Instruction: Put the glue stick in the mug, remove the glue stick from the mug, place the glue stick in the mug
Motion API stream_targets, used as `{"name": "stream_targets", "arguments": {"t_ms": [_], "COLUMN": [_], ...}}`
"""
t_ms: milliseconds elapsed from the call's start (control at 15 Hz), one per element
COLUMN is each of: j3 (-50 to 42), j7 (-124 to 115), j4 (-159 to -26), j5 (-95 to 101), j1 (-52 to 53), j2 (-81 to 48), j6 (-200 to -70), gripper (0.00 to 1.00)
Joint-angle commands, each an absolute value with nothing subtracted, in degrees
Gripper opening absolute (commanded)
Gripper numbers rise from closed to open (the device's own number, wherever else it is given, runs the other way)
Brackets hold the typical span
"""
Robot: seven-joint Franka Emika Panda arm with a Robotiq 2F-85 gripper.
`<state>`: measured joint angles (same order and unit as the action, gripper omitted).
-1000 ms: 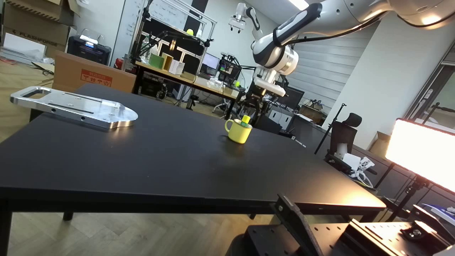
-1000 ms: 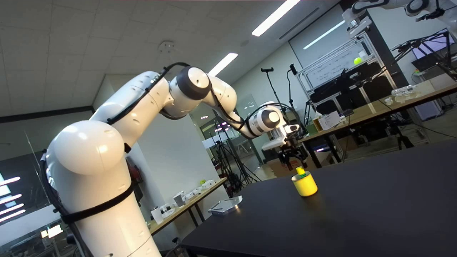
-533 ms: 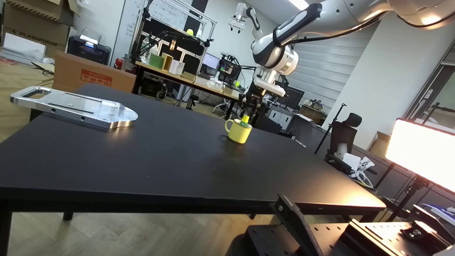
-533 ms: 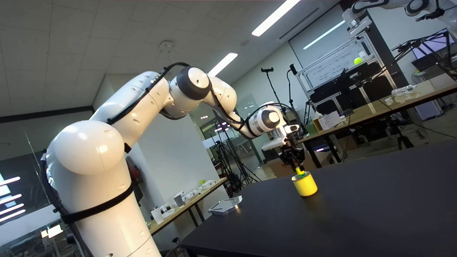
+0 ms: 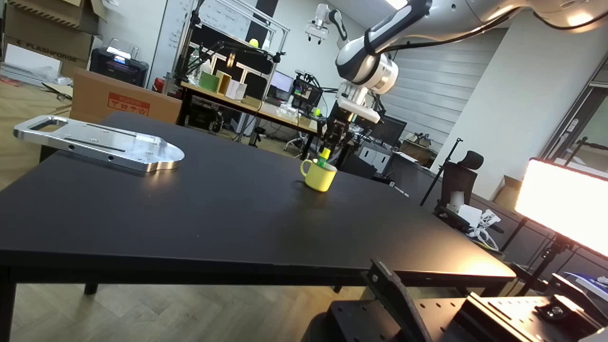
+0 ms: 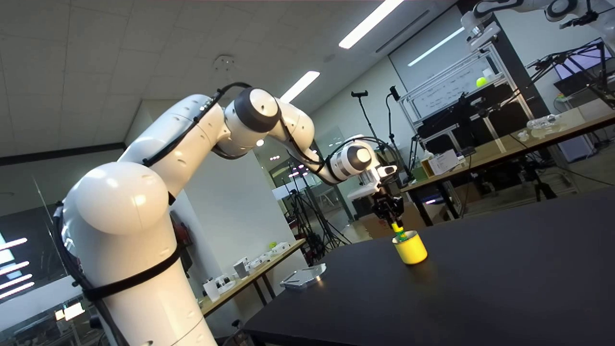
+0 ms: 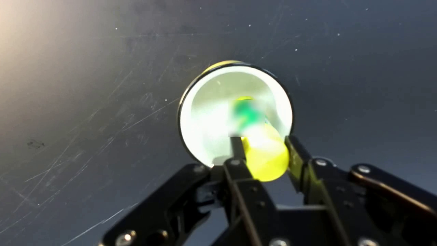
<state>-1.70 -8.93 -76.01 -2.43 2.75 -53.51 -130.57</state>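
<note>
The yellow mug (image 5: 319, 178) stands upright on the black table in both exterior views. In the wrist view I look down into the white inside of the mug (image 7: 211, 119). The glue stick (image 7: 268, 167) has a yellow cap and a green body, and it leans at the rim with its lower part inside the mug. My gripper (image 7: 266, 150) is shut on the cap, one finger (image 7: 295, 153) on each side of it. In an exterior view the gripper (image 6: 395, 223) is just above the mug, with the glue stick (image 6: 399, 231) below its fingertips.
A silver metal plate (image 5: 99, 142) with a handle slot lies at the table's end. A black bracket (image 5: 399, 299) rises by the near edge of the table (image 5: 213, 223). A bright light panel (image 5: 565, 204) stands beyond the table's end.
The jaws have closed on the glue stick's cap. Since then the gripper has shifted slightly, and the glue stick has risen a little and tilted. The mug has stayed in place.
</note>
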Motion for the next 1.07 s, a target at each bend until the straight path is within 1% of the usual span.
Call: {"name": "stream_targets", "arguments": {"t_ms": [0,467,867,933,1000], "j3": [-1.4,-1.8,0.8,0.6,1.0], "j7": [-9.5,-11.0,-7.9,-8.8,-8.5], "j4": [-83.3,-89.8,-93.6,-90.1,-90.6], "j5": [-1.5,3.6,6.2,5.4,5.5], "j1": [4.6,10.2,13.1,12.6,12.9], "j2": [-45.8,-38.3,-35.0,-37.8,-37.4], "j6": [-130.6,-130.5,-131.7,-131.1,-131.1], "gripper": [0.08,0.08,0.08,0.33,0.33]}}
